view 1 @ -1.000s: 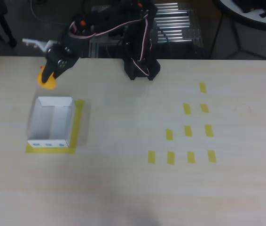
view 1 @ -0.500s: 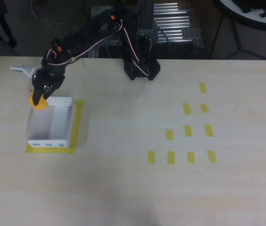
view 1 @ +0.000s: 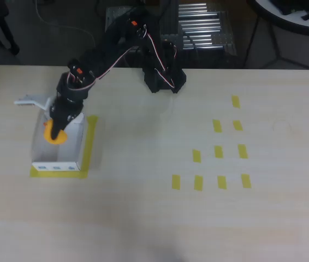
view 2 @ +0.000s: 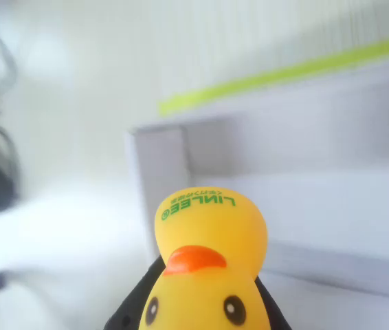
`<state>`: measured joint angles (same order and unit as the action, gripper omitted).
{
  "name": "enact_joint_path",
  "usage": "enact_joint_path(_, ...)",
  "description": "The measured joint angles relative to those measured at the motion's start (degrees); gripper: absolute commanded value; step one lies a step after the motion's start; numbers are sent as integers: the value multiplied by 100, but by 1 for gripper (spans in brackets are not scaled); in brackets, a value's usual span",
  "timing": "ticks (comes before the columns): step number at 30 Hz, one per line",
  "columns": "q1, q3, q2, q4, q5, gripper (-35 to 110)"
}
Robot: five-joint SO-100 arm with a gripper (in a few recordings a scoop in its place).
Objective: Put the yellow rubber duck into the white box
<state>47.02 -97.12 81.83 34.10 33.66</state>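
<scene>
**Duck held over the open box**

Pale wood-grain table (view 1: 154, 218) fills most of the overhead view, with dark floor and metal racking beyond its far edge. Short yellow tape strips (view 1: 218, 152) are stuck in a stepped group on the right half of the table. On the left, the white box (view 1: 72, 155) stands open-topped on a yellow tape frame (view 1: 91, 142) that shows along its right and near sides; small blue marks run along the near wall.

The black arm (view 1: 111, 49) reaches from its base (view 1: 164, 79) at the far edge down and left toward the box. The gripper (view 1: 56, 130) sits over the box's far-left part, and the yellow duck (view 1: 55, 134) shows at its tip, inside the outline of the box as seen from above. Whether the duck touches the box floor cannot be told from this angle. A white part juts out to the left of the gripper, over the table just beyond the box's far-left corner.

In the wrist view the duck (view 2: 212, 271) fills the lower centre, orange beak and two dark eyes toward the camera, green lettering on its chest. Black fingers (view 2: 136, 302) press against both sides of it, so the gripper is closed onto the duck. Behind it stand the box (view 2: 304, 158) walls, blurred, and a strip of the tape frame (view 2: 284, 75) beyond them.
</scene>
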Motion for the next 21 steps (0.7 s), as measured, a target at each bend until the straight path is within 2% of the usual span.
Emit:
enact_joint_path(13,-53,-519,0,-290,369,0)
enact_joint_path(21,-53,-606,-9,-562,369,15)
